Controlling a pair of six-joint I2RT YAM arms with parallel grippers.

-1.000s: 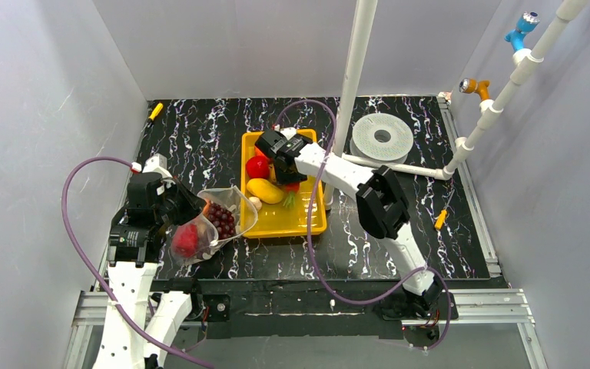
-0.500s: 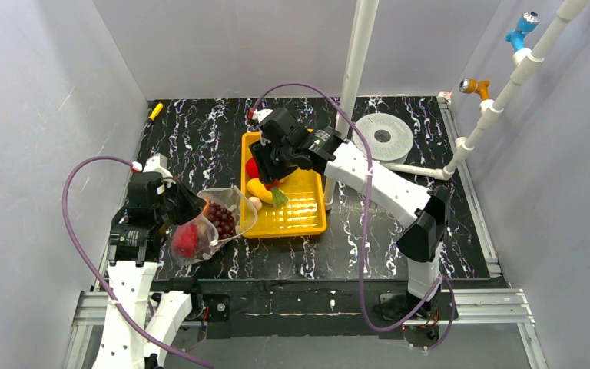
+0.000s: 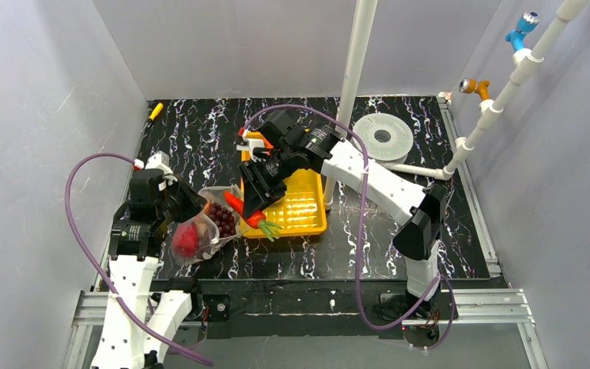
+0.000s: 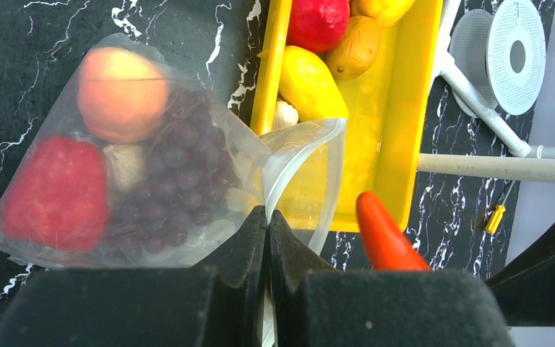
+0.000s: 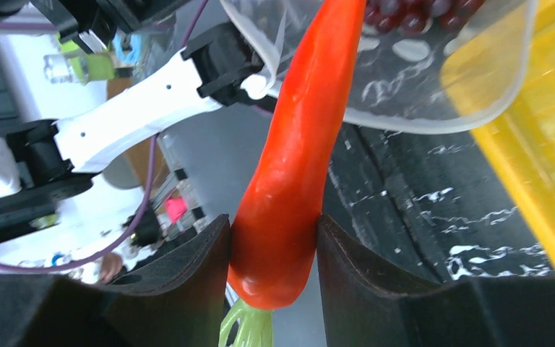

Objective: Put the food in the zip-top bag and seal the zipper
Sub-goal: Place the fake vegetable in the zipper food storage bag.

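The clear zip-top bag (image 3: 203, 231) lies at the front left and holds a red fruit (image 4: 54, 191), an orange one (image 4: 121, 92) and purple grapes (image 4: 177, 170). My left gripper (image 4: 267, 217) is shut on the bag's mouth edge (image 4: 311, 155), holding it open. My right gripper (image 5: 273, 249) is shut on an orange carrot (image 5: 296, 152) with a green stem, its tip pointing at the bag mouth. The carrot also shows in the top view (image 3: 246, 211) and the left wrist view (image 4: 383, 231). More food stays in the yellow tray (image 4: 397, 130): a red fruit (image 4: 318, 22), a tan one (image 4: 354, 47), a yellow one (image 4: 307, 83).
A white upright pole (image 3: 357, 69) stands at the right side of the tray. A white perforated disc (image 3: 382, 137) and white pipework (image 3: 499, 92) are at the back right. A small yellow piece (image 3: 441, 219) lies right of the tray, another (image 3: 155, 111) at the back left.
My right gripper has lifted the carrot out of the tray and carried it left and forward to the bag's mouth. The left gripper still holds the bag.
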